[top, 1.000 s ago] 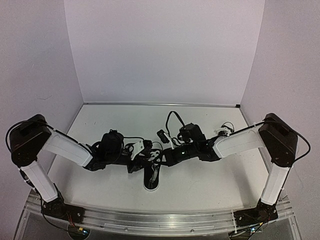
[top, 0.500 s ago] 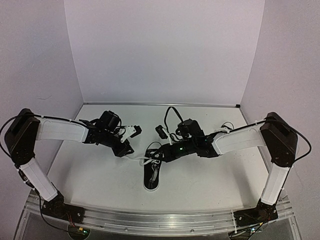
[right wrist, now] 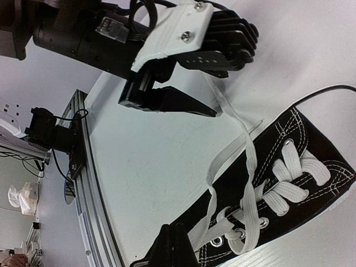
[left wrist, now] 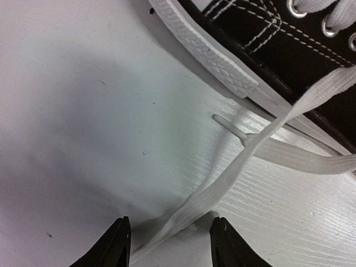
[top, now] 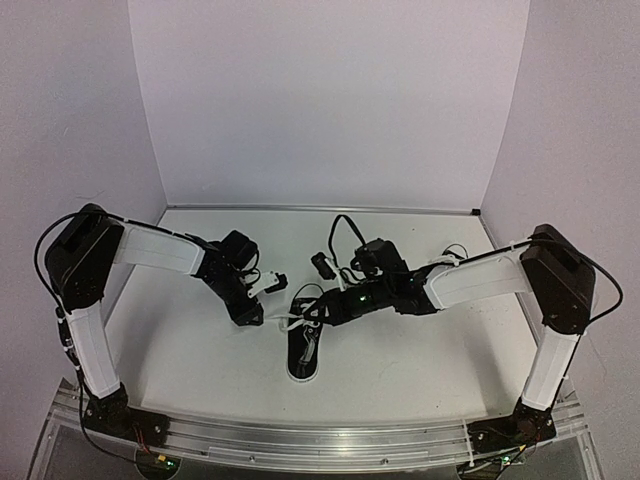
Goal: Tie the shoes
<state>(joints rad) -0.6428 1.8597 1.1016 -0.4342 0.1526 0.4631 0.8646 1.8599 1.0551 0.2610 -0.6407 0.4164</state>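
One black canvas shoe [top: 303, 352] with a white sole lies in the middle of the table, toe toward the back wall. My left gripper [left wrist: 171, 245] hovers low over the table just left of the shoe [left wrist: 311, 50]. It is open, and a loose white lace [left wrist: 233, 178] runs from the shoe across the table and between its fingertips, unpinched. My right gripper [right wrist: 177, 245] is shut at the shoe's [right wrist: 300, 183] ankle side, with a fold of lace [right wrist: 210, 217] pinched at its tips. In the top view the left gripper [top: 256, 316] and right gripper [top: 316, 312] flank the shoe's laced end.
White walls close the table on the left, back and right. An aluminium rail [top: 300, 440] runs along the near edge. The left gripper [right wrist: 206, 108] hangs close above the lace in the right wrist view. Black cables [top: 345, 235] loop over the right wrist.
The left gripper left the shoe, swung back-left trailing the lace, then dropped low beside the shoe, opening on the way. The right gripper stayed shut at the shoe.
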